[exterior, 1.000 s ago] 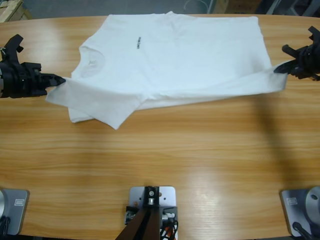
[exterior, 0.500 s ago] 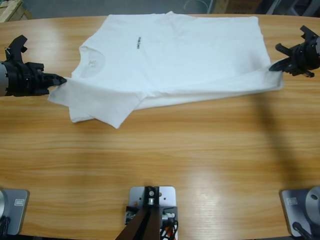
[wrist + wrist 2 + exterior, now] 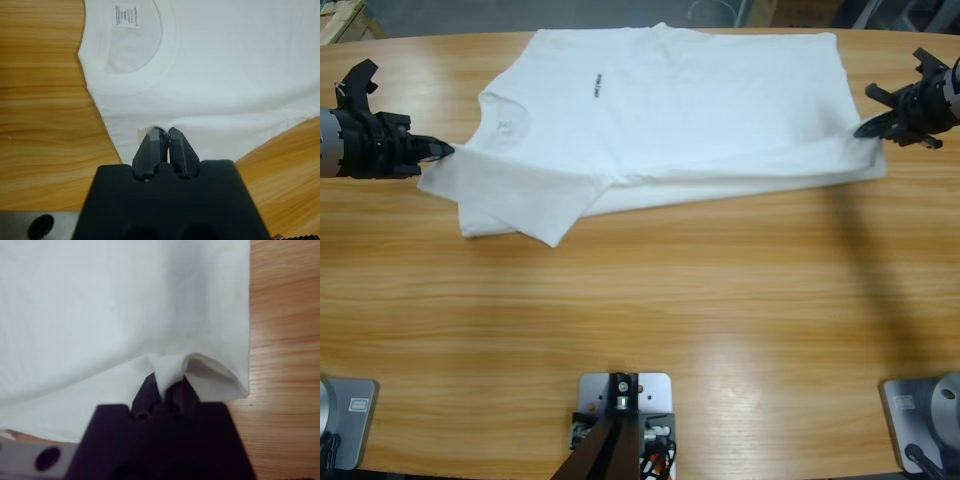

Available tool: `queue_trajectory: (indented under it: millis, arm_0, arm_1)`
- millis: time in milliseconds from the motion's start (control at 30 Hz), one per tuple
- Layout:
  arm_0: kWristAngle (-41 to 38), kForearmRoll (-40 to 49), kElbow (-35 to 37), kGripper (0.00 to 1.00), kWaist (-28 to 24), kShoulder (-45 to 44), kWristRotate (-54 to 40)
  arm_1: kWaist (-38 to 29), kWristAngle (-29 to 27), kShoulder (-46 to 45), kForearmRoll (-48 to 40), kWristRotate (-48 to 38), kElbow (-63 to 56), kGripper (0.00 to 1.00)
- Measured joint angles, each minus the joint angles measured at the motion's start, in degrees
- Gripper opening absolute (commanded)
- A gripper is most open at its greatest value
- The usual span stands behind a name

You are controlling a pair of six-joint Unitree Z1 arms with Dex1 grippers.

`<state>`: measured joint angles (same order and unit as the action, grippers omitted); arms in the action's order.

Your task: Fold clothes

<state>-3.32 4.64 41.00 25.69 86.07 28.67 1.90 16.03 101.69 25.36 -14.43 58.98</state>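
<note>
High view: my left gripper (image 3: 438, 150) at nine o'clock pinches the T-shirt (image 3: 690, 110) shoulder; my right gripper (image 3: 868, 127) at three o'clock clamps its hem.

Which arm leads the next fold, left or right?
Neither clearly. Probably both move together. The left gripper is shut on the shirt just below the collar, and the right gripper pinches the hem corner at the other end. If only one can lead, left: the loose sleeve flap lies beside it.
</note>
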Motion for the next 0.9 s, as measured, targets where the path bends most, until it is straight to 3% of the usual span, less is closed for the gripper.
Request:
queue_trajectory:
  millis: [333, 900]
  arm_0:
    - [-0.4, 0.0, 0.6, 0.0, -1.3, 1.4, -0.8]
    - [-2.9, 0.0, 7.6, 0.0, -3.3, 7.8, -2.9]
  arm_1:
    - [0.0, -0.3, 2.7, 0.0, 0.4, 1.7, 0.0]
    - [0.0, -1.1, 4.8, 1.3, 0.9, 5.8, 0.0]
